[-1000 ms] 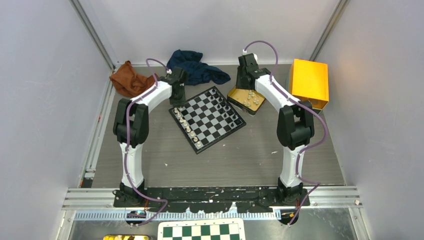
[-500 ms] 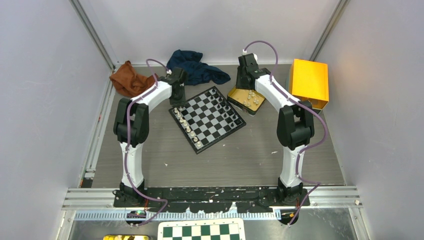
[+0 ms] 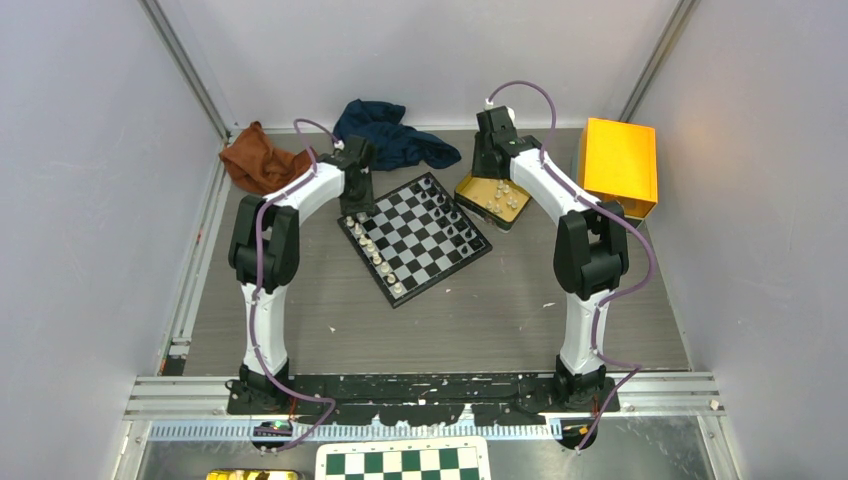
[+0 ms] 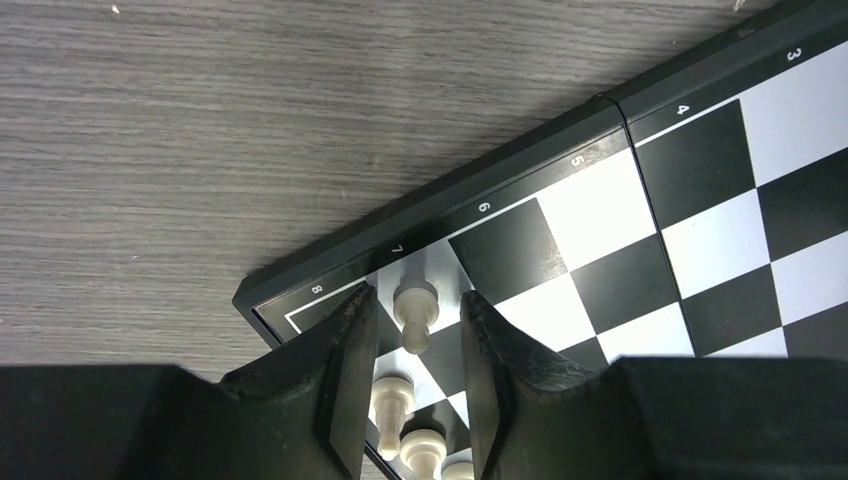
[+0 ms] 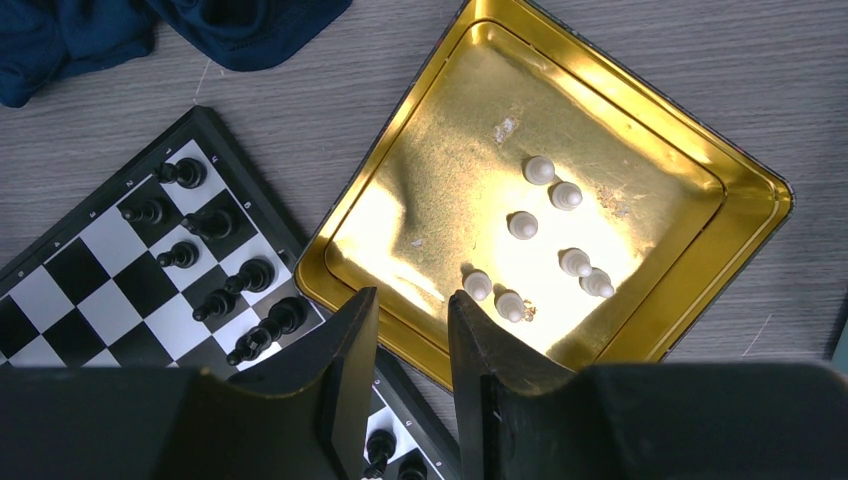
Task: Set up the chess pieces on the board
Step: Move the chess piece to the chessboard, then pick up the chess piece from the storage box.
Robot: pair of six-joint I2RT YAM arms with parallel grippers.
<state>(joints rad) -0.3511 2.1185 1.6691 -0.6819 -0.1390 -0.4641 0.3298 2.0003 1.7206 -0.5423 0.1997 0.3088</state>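
The board (image 3: 420, 240) lies tilted mid-table, with a row of white pieces (image 3: 375, 252) along its left edge and black pieces (image 3: 450, 215) along its right. My left gripper (image 3: 358, 210) is open at the board's far-left corner. In the left wrist view the gripper (image 4: 417, 298) straddles a standing white pawn (image 4: 415, 308) with a gap on each side, and more white pieces (image 4: 392, 402) stand nearer. My right gripper (image 3: 490, 168) is open and empty. In the right wrist view it (image 5: 410, 297) hovers over the near rim of the gold tray (image 5: 450, 200), which holds several white pieces (image 5: 540, 170).
An orange box (image 3: 620, 165) stands at the far right. A dark blue cloth (image 3: 390, 135) and a brown cloth (image 3: 262, 160) lie at the back. A green-and-white checkered sheet (image 3: 403, 462) lies below the arm bases. Black pieces (image 5: 215, 260) line the board edge beside the tray.
My left gripper has shifted slightly down toward the board's far-left corner. The right arm has not moved.
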